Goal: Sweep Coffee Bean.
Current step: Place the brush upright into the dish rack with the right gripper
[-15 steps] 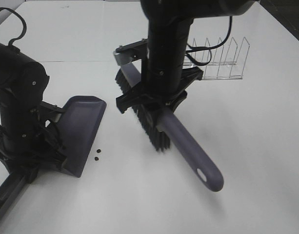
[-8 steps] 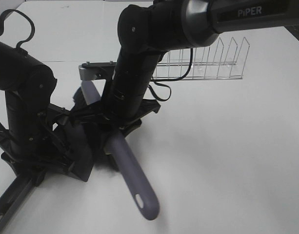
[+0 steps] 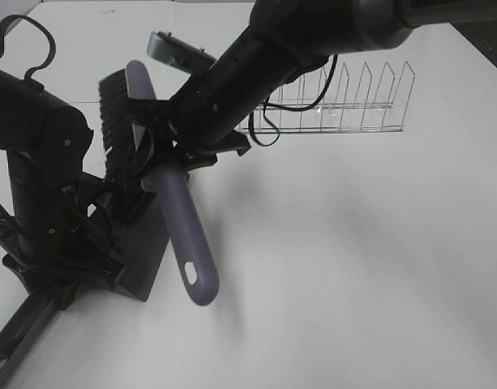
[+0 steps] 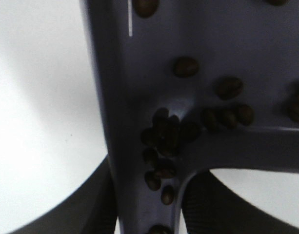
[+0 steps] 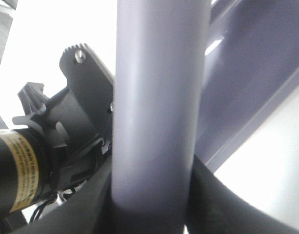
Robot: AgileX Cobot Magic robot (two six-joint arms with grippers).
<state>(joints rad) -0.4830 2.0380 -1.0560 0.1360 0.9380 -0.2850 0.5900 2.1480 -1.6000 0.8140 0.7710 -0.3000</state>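
Note:
The purple-grey dustpan (image 3: 144, 253) lies on the white table at the left, and my left gripper (image 4: 156, 214) is shut on its handle. Several coffee beans (image 4: 165, 137) lie inside the pan, most of them bunched in the corner near the handle. My right gripper (image 3: 163, 158) is shut on the brush's handle (image 3: 186, 231). The brush is lifted and tilted over the pan, bristles (image 3: 118, 138) pointing sideways to the left. The right wrist view shows the brush handle (image 5: 159, 97) close up, with the dustpan (image 5: 259, 68) behind it. I see no beans on the table.
A clear wire rack (image 3: 353, 105) stands at the back right of the table. The left arm's dark body (image 3: 37, 186) crowds the left edge. Bare white tabletop (image 3: 362, 267) spreads to the right and front.
The right arm swept the brush left to the dustpan's lip, then raised and tilted it above the pan. The two beans that lay in front of the pan are gone from the table.

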